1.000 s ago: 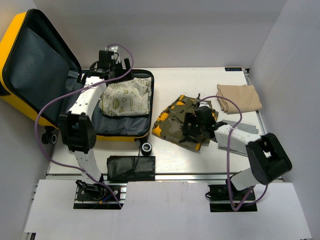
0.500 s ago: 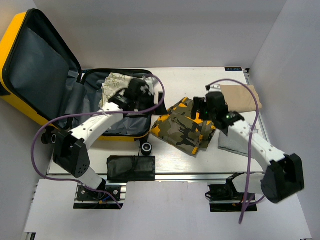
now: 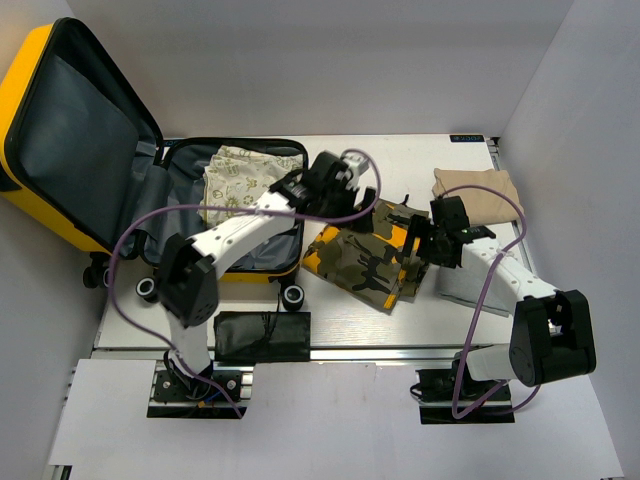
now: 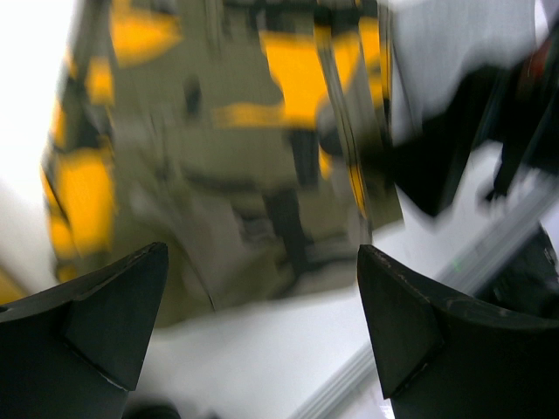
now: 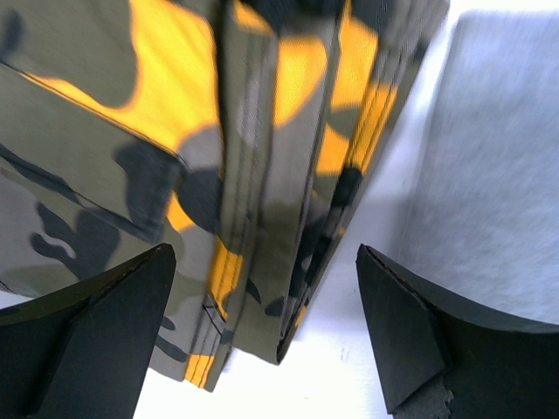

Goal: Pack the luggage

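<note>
Now, left gripper (image 3: 345, 185): yours gapes empty over the camouflage garment (image 3: 365, 255).
Right gripper (image 3: 415, 240): wide open, empty, at its right edge.
Table (image 3: 400, 320): white; luggage (image 3: 80, 140) open, far left.

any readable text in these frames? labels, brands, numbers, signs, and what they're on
No text can be read in any view.
Small dark sticker at the far edge of the table: too small to read.
Printed cream cloth in the luggage: a pattern only, too small to tell any lettering.
Camouflage garment: no lettering shows in either wrist view.
</note>
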### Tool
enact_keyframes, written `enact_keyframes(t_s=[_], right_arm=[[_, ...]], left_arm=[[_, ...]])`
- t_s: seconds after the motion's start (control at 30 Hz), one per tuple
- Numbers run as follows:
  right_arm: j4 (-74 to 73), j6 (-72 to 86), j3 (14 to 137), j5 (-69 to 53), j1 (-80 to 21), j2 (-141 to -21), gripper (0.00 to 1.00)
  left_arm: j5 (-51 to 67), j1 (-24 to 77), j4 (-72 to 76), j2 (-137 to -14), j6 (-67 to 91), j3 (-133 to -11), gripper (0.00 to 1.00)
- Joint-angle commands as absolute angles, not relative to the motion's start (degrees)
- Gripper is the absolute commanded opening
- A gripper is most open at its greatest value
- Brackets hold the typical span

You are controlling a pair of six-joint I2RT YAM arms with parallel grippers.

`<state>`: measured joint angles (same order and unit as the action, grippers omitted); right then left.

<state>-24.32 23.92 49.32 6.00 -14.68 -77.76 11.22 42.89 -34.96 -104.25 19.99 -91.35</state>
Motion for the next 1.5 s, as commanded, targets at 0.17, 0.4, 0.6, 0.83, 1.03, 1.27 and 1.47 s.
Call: enact_keyframes(t_s=[0.17,0.4,0.6,0.83,1.03,1.27,1.47], right_arm=[[-15.48,29.27,39.12,-2.71,-12.05,-76.02,0.89],[-9.67,29.44,38.50,-9.05,-11.16,-80.33,0.89],[-8.35,30.49,37.79,-8.79,-10.37,-83.84,0.89],[-8.70,32.08,38.85,-6.77,-10.46,-87.45,0.89],[-7.03,32.00,39.72,-8.61,-10.99,-89.91,0.82],[-4.22,32.08,41.48,-12.56,-12.74,-93.42,0.54],[-2.90,31.38,44.20,-13.44,-14.24,-94.49,0.16]], left_arm=[[4.57,41.13,-49.02,-127.68,9.58,-121.24,0.98],[4.92,38.50,-47.12,-133.95,10.99,-120.79,0.98],[-1.47,37.27,-46.22,-135.96,10.55,-119.00,0.98],[-2.19,37.27,-47.02,-137.81,8.35,-119.71,0.98],[-0.10,37.27,-45.98,-137.90,7.56,-115.76,0.98],[9.04,37.27,-43.60,-139.04,9.75,-110.39,0.59],[15.11,36.74,-40.70,-137.21,10.28,-107.49,0.00]])
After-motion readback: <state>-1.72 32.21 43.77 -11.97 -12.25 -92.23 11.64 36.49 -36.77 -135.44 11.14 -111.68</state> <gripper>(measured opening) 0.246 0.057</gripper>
